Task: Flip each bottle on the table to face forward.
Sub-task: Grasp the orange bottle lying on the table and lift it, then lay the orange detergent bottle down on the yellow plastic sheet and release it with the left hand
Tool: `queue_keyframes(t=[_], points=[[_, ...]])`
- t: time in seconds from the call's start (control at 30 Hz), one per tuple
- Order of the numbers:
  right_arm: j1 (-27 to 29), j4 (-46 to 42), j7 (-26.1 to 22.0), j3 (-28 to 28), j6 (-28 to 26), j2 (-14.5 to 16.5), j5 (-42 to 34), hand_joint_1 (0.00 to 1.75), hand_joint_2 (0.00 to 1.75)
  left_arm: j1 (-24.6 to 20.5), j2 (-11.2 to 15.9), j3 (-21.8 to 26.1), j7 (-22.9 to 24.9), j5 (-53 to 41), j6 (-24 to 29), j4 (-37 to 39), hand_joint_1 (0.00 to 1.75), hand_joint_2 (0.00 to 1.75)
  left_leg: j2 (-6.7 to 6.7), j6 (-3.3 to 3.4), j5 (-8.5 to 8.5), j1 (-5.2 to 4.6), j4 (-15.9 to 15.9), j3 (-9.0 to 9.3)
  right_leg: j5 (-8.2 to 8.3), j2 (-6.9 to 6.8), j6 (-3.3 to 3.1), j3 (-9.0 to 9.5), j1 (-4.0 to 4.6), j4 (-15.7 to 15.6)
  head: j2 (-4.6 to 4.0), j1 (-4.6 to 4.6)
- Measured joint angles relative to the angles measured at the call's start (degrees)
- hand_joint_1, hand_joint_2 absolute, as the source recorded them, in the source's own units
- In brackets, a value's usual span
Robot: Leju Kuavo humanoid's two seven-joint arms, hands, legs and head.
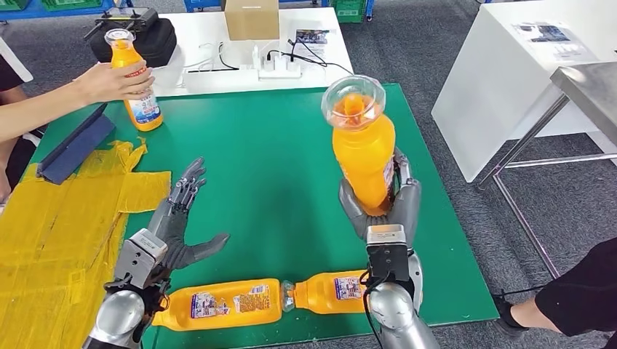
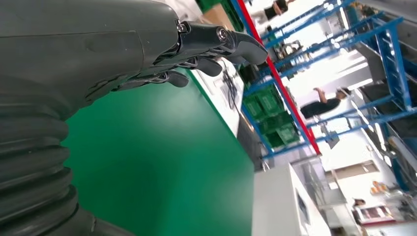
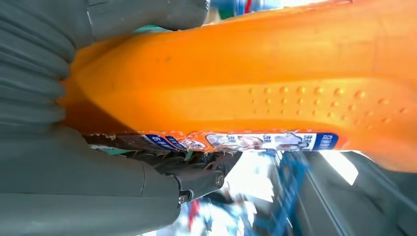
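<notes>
The right hand holds an orange bottle up above the green table. The left hand is spread wide, holding nothing. Two bottles lie flat at the near edge. A person's hand holds another bottle far off.

My arms are shiny silver metal w/ grey boxy wrist blocks and black cables. My left hand has dark grey jointed fingers; my right hand is grey too, w/ ribbed grey wrist covers.

One orange bottle upright above green table, two lying near front edge, one standing far-left.
</notes>
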Motion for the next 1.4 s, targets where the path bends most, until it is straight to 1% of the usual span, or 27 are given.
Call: queue_keyframes(t=[0.07, 0.13, 0.33, 0.53, 0.83, 1.07, 1.4], points=[[-0.2, 0.4, 0.3, 1.3, 5.2, 0.1, -3.6, 1.75, 1.75, 0.0, 0.0, -0.3, -0.4, 1.4, -0.8, -0.4, 0.0, 1.75, 0.02, -0.01, -0.01, 0.0, 0.0, 0.0, 0.0, 0.02, 0.0, 0.01, 0.01, 0.0, 0.0, -0.01], [-0.4, 1.1, 0.1, 3.0, 7.9, 0.4, -5.2, 1.75, 1.75, 0.0, 0.0, -0.6, -0.7, 2.0, -1.1, -1.0, 0.0, 1.75, 0.03, -0.01, -0.01, 0.01, 0.0, 0.0, -0.01, 0.03, 0.0, 0.0, 0.01, 0.0, 0.0, -0.02], [-1.6, 3.3, -0.2, 8.1, 9.9, 1.7, -5.8, 1.75, 1.75, 0.9, -0.1, -1.3, -2.4, 4.8, -2.3, -3.2, 0.0, 1.75, 0.02, -0.02, -0.02, 0.01, 0.0, -0.01, -0.05, 0.04, 0.0, 0.0, 0.01, 0.0, 0.0, 0.0], [-3.7, 6.9, 0.3, 13.8, 11.9, 2.5, -5.8, 1.75, 1.75, 1.7, -0.1, -2.1, -3.2, 6.4, -3.1, -4.9, 0.0, 1.75, 0.0, -0.02, -0.02, 0.01, 0.0, -0.01, -0.05, 0.03, -0.01, -0.01, 0.01, 0.0, 0.0, 0.0], [-5.2, 10.5, 0.6, 18.4, 13.8, 3.1, -5.8, 1.75, 1.75, 2.3, -0.1, -3.1, -3.7, 7.0, -3.2, -5.5, 0.0, 1.75, -0.01, -0.01, -0.01, 0.01, 0.0, -0.01, -0.05, 0.03, 0.0, 0.0, 0.0, 0.0, 0.0, 0.0], [-6.5, 14.4, 1.2, 21.0, 14.2, 3.4, -5.7, 1.75, 1.75, 3.0, -0.2, -4.1, -4.5, 9.2, -3.2, -7.2, 0.0, 1.75, 0.0, -0.02, -0.02, 0.01, 0.0, -0.01, -0.05, 0.03, 0.0, -0.02, 0.01, 0.0, 0.0, -0.01], [-6.9, 19.0, 1.2, 22.2, 13.4, 3.4, -4.9, 1.75, 1.75, 3.2, -0.3, -4.9, -4.6, 10.7, -3.2, -8.9, 0.0, 1.75, 0.0, -0.01, -0.01, 0.01, 0.0, -0.01, -0.05, 0.03, 0.0, -0.02, 0.0, 0.0, 0.0, 0.0]])
